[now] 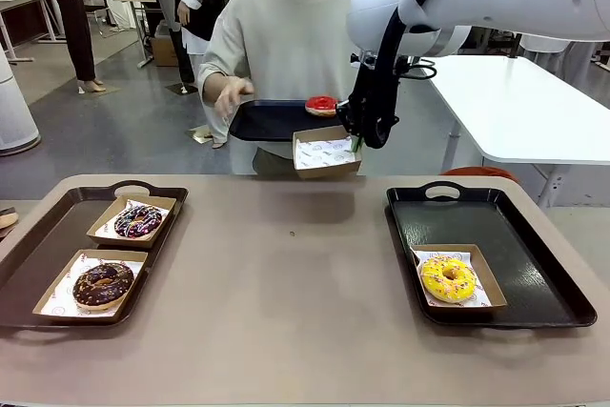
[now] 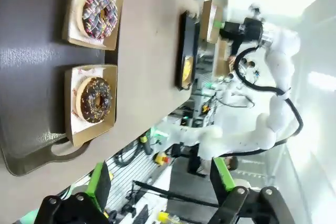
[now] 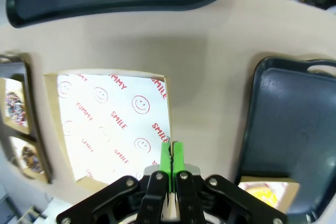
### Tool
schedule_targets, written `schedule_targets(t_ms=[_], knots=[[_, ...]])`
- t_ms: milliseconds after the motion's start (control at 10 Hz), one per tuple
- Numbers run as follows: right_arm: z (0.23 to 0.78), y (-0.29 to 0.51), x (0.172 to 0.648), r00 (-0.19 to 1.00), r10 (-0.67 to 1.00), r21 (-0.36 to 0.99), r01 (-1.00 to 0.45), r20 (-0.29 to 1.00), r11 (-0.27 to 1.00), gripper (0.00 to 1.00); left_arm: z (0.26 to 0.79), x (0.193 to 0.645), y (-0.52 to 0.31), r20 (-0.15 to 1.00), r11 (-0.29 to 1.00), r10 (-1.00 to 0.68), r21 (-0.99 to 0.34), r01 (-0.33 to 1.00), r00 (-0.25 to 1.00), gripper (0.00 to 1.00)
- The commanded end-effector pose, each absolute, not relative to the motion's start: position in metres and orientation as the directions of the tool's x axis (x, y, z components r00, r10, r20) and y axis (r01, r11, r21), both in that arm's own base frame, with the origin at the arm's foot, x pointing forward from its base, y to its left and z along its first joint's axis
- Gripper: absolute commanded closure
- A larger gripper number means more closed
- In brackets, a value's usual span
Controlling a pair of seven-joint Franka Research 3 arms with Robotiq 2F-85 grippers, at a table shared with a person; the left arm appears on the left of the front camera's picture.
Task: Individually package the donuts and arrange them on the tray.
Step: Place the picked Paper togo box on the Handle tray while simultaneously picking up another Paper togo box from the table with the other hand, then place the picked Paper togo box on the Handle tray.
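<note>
Three donuts look boxed: the yellow donut [image 1: 448, 278] on the right tray, the sprinkled donut [image 1: 138, 221] and chocolate donut [image 1: 103, 284] on the left tray [image 1: 38, 245]. The right gripper's jaws clamp the empty box [image 1: 326, 152] by its rim. Just beyond them, the red donut [image 1: 321, 105] waits on the person's tray [image 1: 267, 121]. The left gripper [image 2: 160, 179] hangs with jaws apart.

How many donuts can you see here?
4. A sprinkled dark donut and a chocolate donut sit boxed on the left tray; a yellow donut sits boxed on the right tray; a red donut lies on the person's tray.
</note>
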State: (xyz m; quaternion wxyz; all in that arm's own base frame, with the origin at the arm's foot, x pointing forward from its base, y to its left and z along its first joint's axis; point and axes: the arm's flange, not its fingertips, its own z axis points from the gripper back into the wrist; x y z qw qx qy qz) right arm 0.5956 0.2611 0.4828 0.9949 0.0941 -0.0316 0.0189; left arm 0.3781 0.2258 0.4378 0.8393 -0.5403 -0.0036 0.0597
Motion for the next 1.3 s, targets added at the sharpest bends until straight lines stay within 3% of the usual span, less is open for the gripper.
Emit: schedule_targets(t_ms=[0, 400, 1200], knots=[[0.485, 0.270, 0.606, 0.999, 0.000, 0.216, -0.008, 0.037, 0.976, 1.00, 0.414, 0.388, 0.238, -0.069, 0.315, 0.150, -0.942, -0.114, 0.986, 0.00], [0.480, 0.272, 0.609, 1.000, -0.022, 0.202, 0.017, 0.021, 0.979, 1.00, 0.392, 0.370, 0.258, -0.108, 0.247, 0.213, -0.956, -0.160, 0.971, 0.00], [0.475, 0.268, 0.606, 0.999, 0.002, 0.201, -0.009, 0.036, 0.980, 1.00, 0.388, 0.373, 0.257, -0.134, 0.275, 0.201, -0.943, -0.187, 0.970, 0.00]])
